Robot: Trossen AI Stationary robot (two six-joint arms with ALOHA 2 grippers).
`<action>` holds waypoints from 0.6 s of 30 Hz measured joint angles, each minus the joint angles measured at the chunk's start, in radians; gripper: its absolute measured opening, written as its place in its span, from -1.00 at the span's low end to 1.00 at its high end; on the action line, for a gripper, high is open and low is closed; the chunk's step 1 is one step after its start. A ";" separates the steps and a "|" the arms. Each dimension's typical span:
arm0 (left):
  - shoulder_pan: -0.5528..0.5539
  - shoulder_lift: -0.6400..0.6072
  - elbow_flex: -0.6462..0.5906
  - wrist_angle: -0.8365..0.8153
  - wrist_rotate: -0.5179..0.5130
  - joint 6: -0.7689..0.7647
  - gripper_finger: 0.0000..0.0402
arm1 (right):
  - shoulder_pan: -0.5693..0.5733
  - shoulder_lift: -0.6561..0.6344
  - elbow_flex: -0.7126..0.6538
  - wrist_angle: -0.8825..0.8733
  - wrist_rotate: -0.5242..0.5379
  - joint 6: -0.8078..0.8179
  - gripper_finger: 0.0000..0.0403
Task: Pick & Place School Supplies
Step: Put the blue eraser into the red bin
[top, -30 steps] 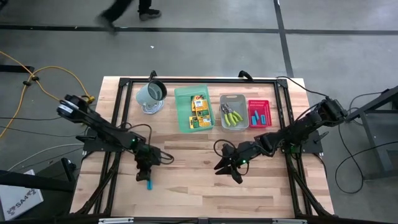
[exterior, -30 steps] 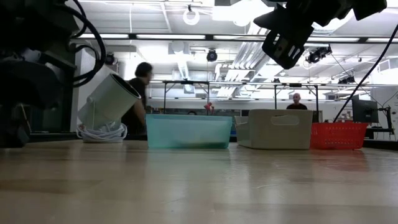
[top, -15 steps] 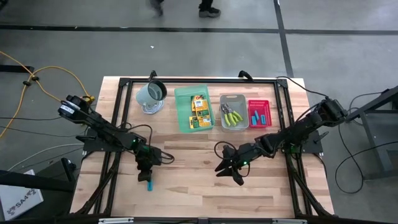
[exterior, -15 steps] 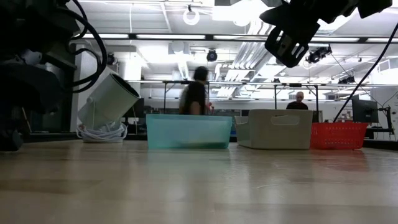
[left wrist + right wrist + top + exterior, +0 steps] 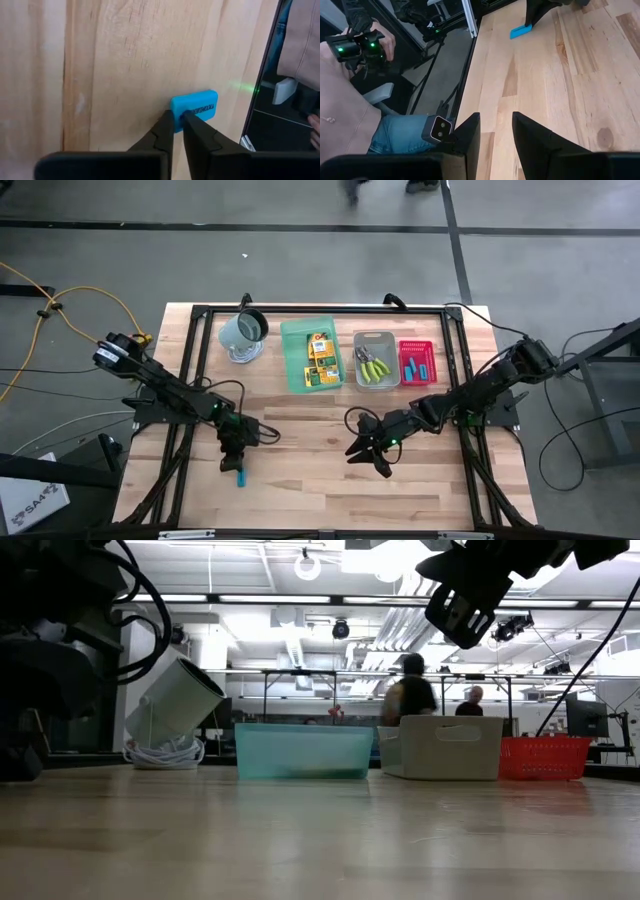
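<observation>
Wood worktop (image 5: 320, 470): pale planks w/ black frame round the edges; both arms over the near half.
Left end effector (image 5: 238, 465): low at the worktop, near-left area; fingers (image 5: 165, 131) narrowed to a thin slit, tips right at the edge of a cyan-blue piece (image 5: 195, 108). Can't tell if it's actually pinched or just touched.
Cyan-blue piece, high view: lies flat on the wood just past the left end effector's tips, well apart from the trays.
Right end effector (image 5: 377, 450): hovers over mid worktop, right of centre; fingers (image 5: 532, 136) part-way apart w/ bare wood between, holds nothing.
Green tray (image 5: 290, 365): far side, centre; yellow-orange printed boxes (image 5: 320, 358) stacked inside.
Grey tray (image 5: 357, 375): just right of green tray; three yellow-green markers and grey-handled scissors (image 5: 374, 365) in it.
Red tray (image 5: 404, 375): touching grey tray's right side; more cyan-blue pieces (image 5: 417, 365) inside.
Lamp-like cylinder: pale grey, far left of the tray row, tilted on a coil of white cord (image 5: 160, 752) in low view.
Person (image 5: 412, 695): stands in the room behind the trays in low view; another person (image 5: 350, 115) seated beside the worktop in right wrist view, holding a dark device w/ green lights.
</observation>
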 joint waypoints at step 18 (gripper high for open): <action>0.000 0.003 -0.003 0.098 0.003 0.002 -0.99 | 0.000 0.000 0.000 0.000 0.000 -0.002 -0.48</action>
